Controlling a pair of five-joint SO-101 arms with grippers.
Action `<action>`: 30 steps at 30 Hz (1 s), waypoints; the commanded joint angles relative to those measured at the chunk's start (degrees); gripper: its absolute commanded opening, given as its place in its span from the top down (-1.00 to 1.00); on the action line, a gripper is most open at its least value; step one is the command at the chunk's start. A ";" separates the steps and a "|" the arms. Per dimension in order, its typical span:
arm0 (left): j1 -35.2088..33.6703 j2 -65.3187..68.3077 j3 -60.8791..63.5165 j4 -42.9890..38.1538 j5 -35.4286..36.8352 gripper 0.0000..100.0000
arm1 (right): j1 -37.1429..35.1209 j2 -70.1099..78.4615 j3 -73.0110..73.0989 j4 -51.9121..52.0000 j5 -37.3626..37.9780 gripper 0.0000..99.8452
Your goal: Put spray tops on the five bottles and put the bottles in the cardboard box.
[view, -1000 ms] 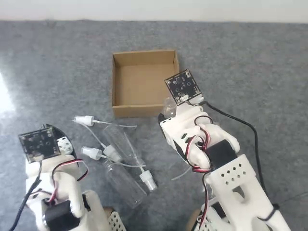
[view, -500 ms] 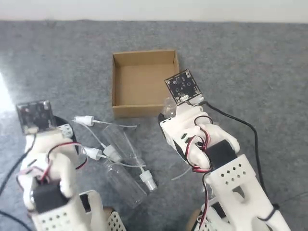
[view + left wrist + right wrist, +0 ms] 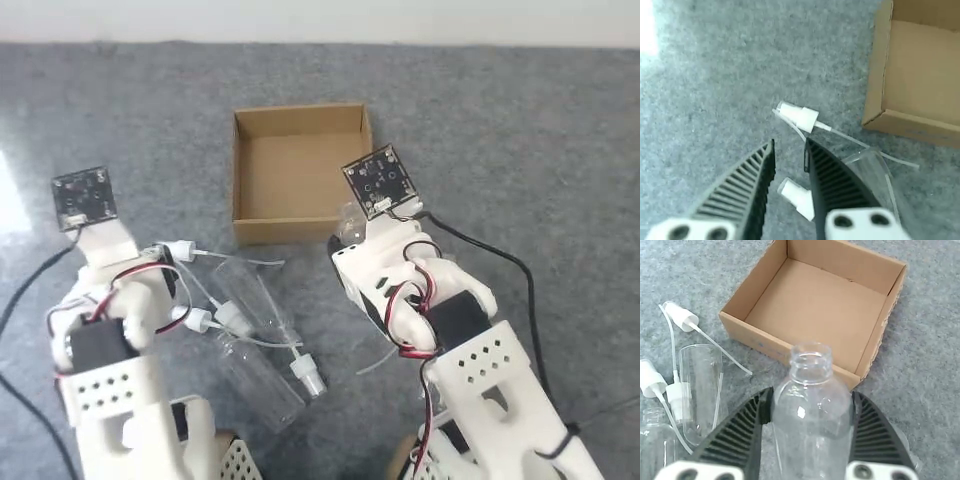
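Note:
My right gripper (image 3: 807, 415) is shut on a clear bottle (image 3: 810, 400) with a bare, uncapped neck, held upright just short of the cardboard box (image 3: 771, 347); from above the same bottle (image 3: 352, 222) shows at the box's (image 3: 300, 232) near wall. My left gripper (image 3: 790, 145) is open by a narrow gap, nothing between its fingers. It hangs over the loose parts: one white spray top (image 3: 797, 116) lies just past its tips, another spray top (image 3: 794, 194) lies on the table beneath its fingers. At least three clear bottles (image 3: 252, 290) (image 3: 260, 378) lie on the table.
More spray tops (image 3: 236, 318) (image 3: 310, 378) with long thin tubes lie tangled among the lying bottles. The box (image 3: 920, 75) holds nothing inside. Grey carpet-like table surface (image 3: 520, 140) lies open to the right of and behind the box.
My left arm has swung forward and to the right, from the near left corner to over the spray tops. The right arm and its bottle have not moved.

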 commanded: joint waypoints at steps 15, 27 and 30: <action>0.18 5.36 -4.62 -1.67 23.03 0.64 | 0.84 -1.71 -0.62 -1.27 0.00 0.74; 0.18 6.33 -5.23 -1.93 27.43 0.65 | 0.84 -1.71 -0.62 -1.27 0.00 0.74; 0.18 12.31 -8.22 -1.14 27.52 0.66 | 0.84 -1.71 -0.62 -1.27 0.00 0.74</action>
